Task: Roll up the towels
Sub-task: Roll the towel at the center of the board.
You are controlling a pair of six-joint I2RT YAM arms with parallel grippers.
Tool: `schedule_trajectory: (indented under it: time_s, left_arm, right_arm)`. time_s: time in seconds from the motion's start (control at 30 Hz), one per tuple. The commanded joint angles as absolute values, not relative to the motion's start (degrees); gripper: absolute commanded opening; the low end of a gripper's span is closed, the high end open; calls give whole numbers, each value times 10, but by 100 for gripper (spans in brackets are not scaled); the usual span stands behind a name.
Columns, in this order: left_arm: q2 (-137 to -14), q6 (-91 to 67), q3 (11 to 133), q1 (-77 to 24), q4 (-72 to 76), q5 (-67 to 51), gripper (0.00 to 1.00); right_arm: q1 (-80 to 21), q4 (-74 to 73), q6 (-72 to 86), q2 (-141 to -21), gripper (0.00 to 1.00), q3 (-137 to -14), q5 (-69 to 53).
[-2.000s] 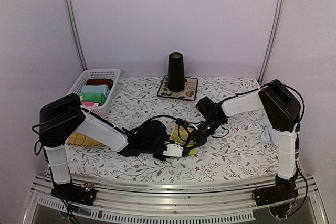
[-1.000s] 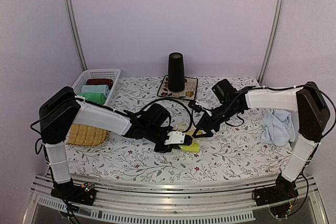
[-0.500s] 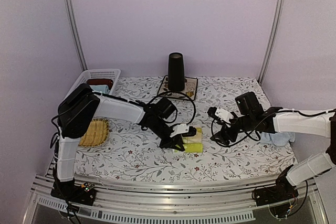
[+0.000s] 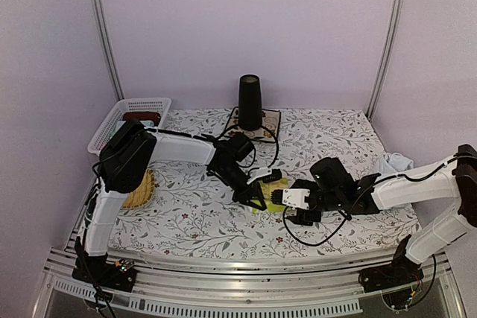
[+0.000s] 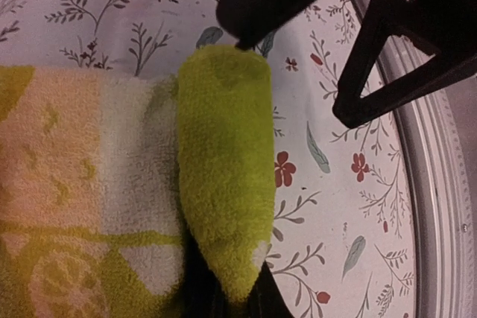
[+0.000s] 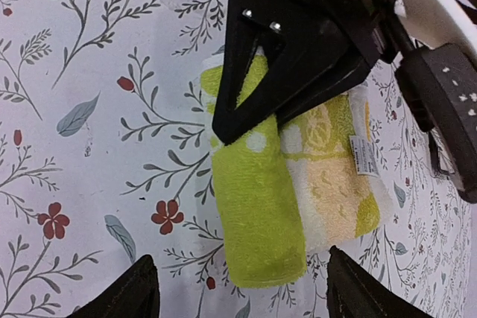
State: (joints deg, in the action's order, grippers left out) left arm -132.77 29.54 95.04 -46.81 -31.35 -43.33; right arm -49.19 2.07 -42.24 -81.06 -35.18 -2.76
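Surface: flowered tablecloth (image 4: 186,221).
Handling: yellow-green towel (image 6: 257,214) soft, light; roll likely springs loose.
Left gripper (image 6: 257,117): clamped on roll's end.
Right gripper (image 6: 246,292): spread wide above roll.
Hold: roll's free end.

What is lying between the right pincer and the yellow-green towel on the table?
Nothing but bare flowered tablecloth. The right wrist view shows the open right pincer just short of the rolled end of the yellow-green towel.

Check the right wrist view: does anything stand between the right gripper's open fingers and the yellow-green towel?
Nothing visible does. The right gripper hangs open just short of the yellow-green towel, only bare tablecloth between them. The left gripper is shut on the roll's far end, beyond that gap.
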Motion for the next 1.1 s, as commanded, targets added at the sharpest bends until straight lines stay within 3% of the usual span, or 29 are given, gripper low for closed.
schedule_trajectory:
  time_s: [0.0,0.27,0.53,0.63,0.97,1.07]
  left_arm:
    - [-1364,273,963,-456,-368,-425,9]
    - [-1370,263,964,-450,-374,-428,12]
    - [-1378,253,969,-443,-378,-434,13]
    - [-1381,250,971,-442,-379,-435,14]
    - [-1375,251,968,-440,-379,-432,18]
    - [-1368,253,959,-440,-374,-432,19]
  right_arm:
    - [-522,68,-454,-876,75,-386,46]
    - [-552,75,-464,-968,64,-436,111]
    - [-580,97,-476,-990,62,-434,130]
    - [-586,96,-474,-997,53,-436,132]
    - [-591,85,-456,-1024,37,-447,171]
    - [-591,74,-449,-1024,27,-448,168]
